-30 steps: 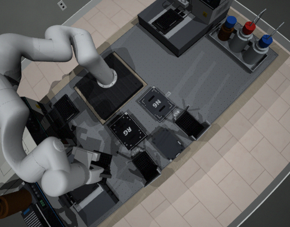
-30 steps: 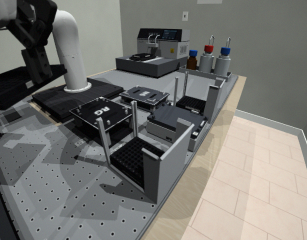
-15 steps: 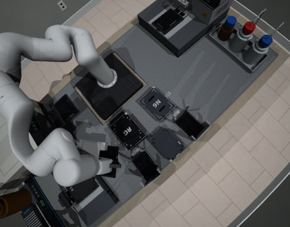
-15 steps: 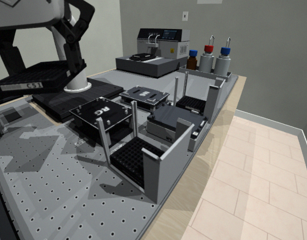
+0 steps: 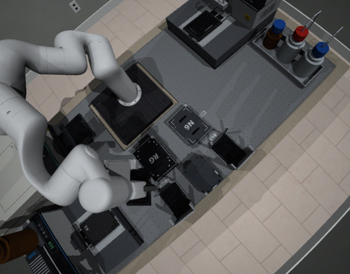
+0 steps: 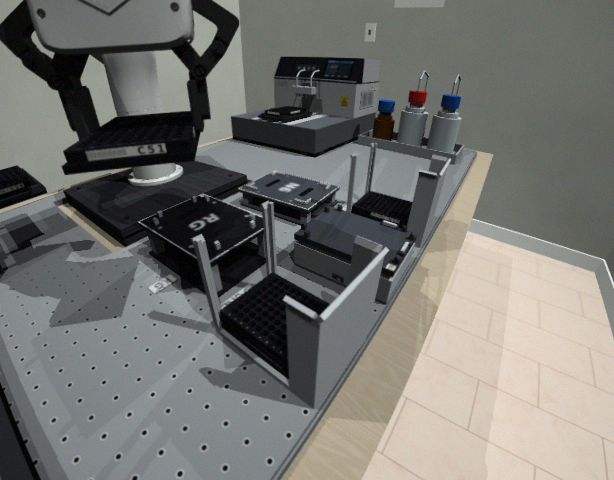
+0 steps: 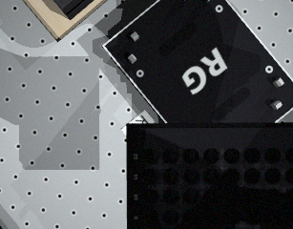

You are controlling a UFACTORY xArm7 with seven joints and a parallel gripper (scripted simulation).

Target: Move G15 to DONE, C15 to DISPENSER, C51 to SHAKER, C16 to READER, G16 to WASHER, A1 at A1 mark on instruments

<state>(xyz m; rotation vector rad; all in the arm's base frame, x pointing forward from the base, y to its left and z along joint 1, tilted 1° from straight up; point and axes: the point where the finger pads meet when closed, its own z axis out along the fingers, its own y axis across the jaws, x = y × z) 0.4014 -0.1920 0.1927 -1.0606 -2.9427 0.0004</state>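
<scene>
My gripper (image 6: 136, 126) is shut on plate C51 (image 6: 134, 142), a black well plate with a white label on its short end. I hold it level, high above the deck, just left of the RG nest (image 6: 204, 224). In the top view the gripper (image 5: 141, 187) and plate (image 5: 139, 177) are beside the RG nest (image 5: 154, 159). In the wrist view the plate (image 7: 213, 176) fills the lower right, and its far edge overlaps the RG nest (image 7: 203, 67). The grey shaker unit (image 5: 202, 172) between the two racks has no plate on top.
The near rack (image 5: 176, 200) and the far rack (image 5: 228, 148) each hold a black plate low down. The N6 nest (image 5: 188, 125) has nothing on it. The back instrument (image 5: 202, 24) holds a plate, as does the left nest (image 5: 77, 129). The bottom-left instrument's nest (image 5: 98, 226) holds no plate.
</scene>
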